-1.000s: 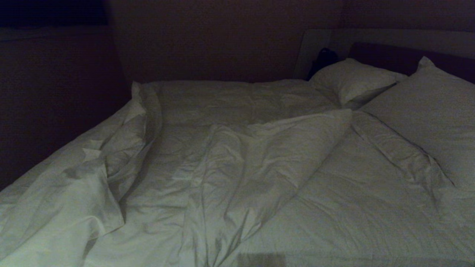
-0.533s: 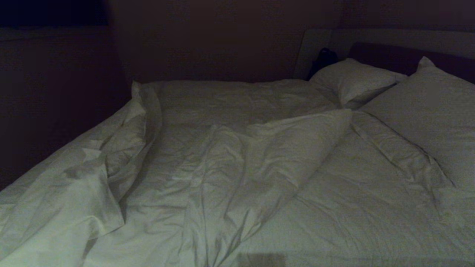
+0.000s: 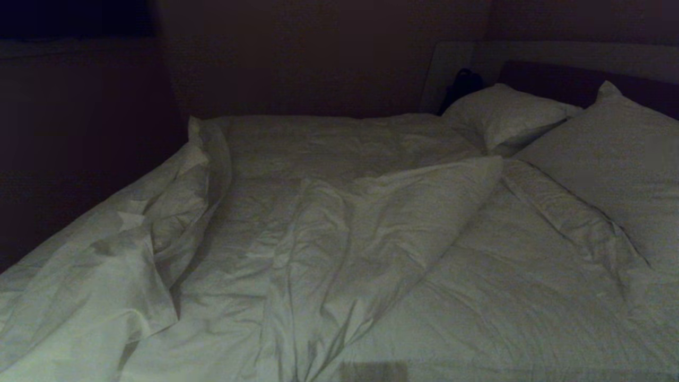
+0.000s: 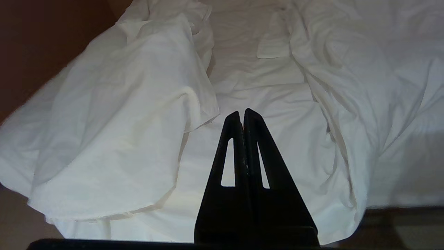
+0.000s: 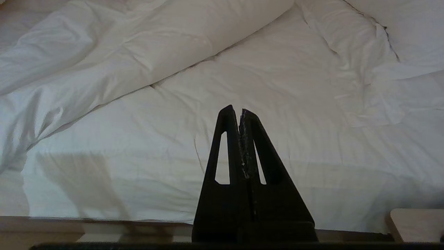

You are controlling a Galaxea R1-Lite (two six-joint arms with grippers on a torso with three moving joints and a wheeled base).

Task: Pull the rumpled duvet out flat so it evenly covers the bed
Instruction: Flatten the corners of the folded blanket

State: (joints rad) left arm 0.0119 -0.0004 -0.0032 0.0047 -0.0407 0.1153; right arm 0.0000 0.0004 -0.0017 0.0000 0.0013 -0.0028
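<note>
The duvet [image 3: 339, 233] lies bunched across the bed [image 3: 456, 58], with one thick fold running from 7 to 1 o'clock and a crumpled flap heaped at 8 o'clock. Both the left gripper [image 4: 242, 113] and right gripper [image 5: 239, 110] are clenched on nothing, poised at the near edge. Grabbing mid-fold would likely drag sheet and pillows [image 3: 504, 114] along. The near edge at 6 o'clock offers open room.

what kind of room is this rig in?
Most likely a bedroom, possibly a hotel room: a wide bed with a rumpled white duvet, two pillows at a dark padded headboard, walls close around it.
</note>
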